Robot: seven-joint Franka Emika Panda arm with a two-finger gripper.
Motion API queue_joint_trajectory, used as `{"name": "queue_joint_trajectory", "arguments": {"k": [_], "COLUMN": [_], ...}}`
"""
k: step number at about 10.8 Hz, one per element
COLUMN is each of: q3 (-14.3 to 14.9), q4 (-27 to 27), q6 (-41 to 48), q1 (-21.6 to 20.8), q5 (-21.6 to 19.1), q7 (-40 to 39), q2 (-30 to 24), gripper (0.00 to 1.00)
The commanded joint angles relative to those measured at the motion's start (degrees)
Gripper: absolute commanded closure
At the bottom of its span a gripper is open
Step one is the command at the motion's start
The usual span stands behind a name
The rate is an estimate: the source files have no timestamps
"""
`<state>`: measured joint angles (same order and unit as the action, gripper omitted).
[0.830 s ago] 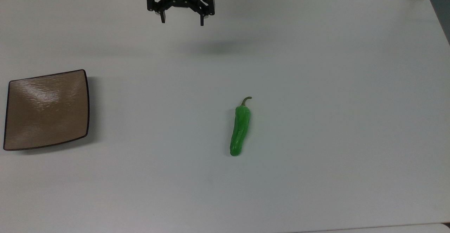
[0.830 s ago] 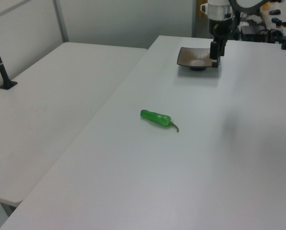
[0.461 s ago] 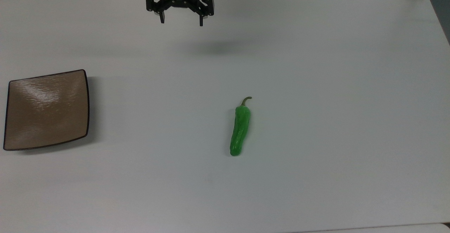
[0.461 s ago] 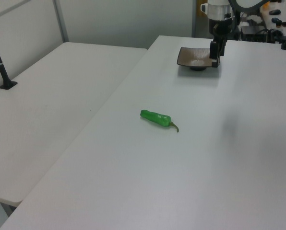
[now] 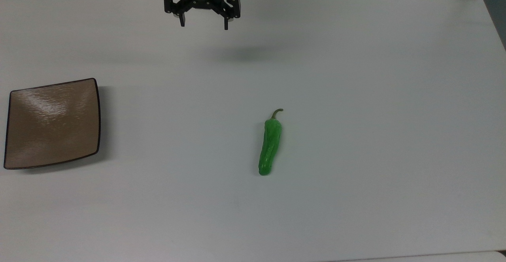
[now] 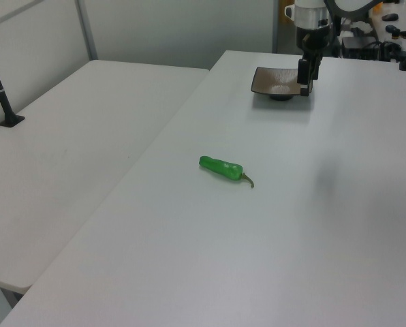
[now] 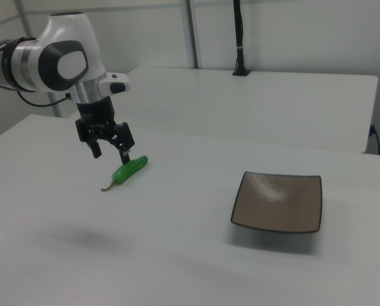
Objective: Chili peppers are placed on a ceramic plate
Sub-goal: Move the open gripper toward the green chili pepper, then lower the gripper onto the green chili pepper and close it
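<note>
No movement here: compared with a moment ago the gripper [image 5: 204, 25] has stayed in place and holds its height above the table [image 5: 355, 76], so the approach has not really begun. Its jaws are spread wide and hold nothing, two thin black fingers [image 7: 95, 152] pointing down. The pepper [image 5: 270, 147] has not budged; it lies flat in the middle of the table, well apart from the gripper, stem toward the top view's upper edge, tip toward the lower edge. It is bright green, glossy, a little wrinkled, long and slightly bent, with a thin curled olive stem. The plate [image 5: 16, 96] sits at the top view's far left, well apart from the pepper, and nothing is on it. It is square, brown, shiny enough to throw back a streak of ceiling light, with a thin dark rim and edges that curve inward. My read: the task is at its very start, the pick still to come, and that slick rounded skin could roll or slip under a narrow pinch across its width.
</note>
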<state>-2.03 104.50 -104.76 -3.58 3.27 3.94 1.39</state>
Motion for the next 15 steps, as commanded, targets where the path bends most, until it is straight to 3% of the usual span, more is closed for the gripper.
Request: {"name": "queue_joint_trajectory", "arguments": {"k": [1, 4, 8, 10, 15], "q3": [0.89, 0.80, -0.16, -2.00, -2.28], "q4": [-0.07, -1.05, -1.22, -3.58, -7.64], "q6": [-2.03, -7.27, -21.50, -26.53, -39.80], "q1": [-0.90, -0.99, -2.66, -3.36, -7.40], "q5": [-1.51, -1.86, -2.04, -1.08, -0.11], "q7": [3.77, 11.84, 27.75, 32.68, 35.26], "q2": [0.45, 3.17, 10.28, 15.63, 27.16], "gripper": [0.00, 0.00, 0.00, 0.00, 0.00]}}
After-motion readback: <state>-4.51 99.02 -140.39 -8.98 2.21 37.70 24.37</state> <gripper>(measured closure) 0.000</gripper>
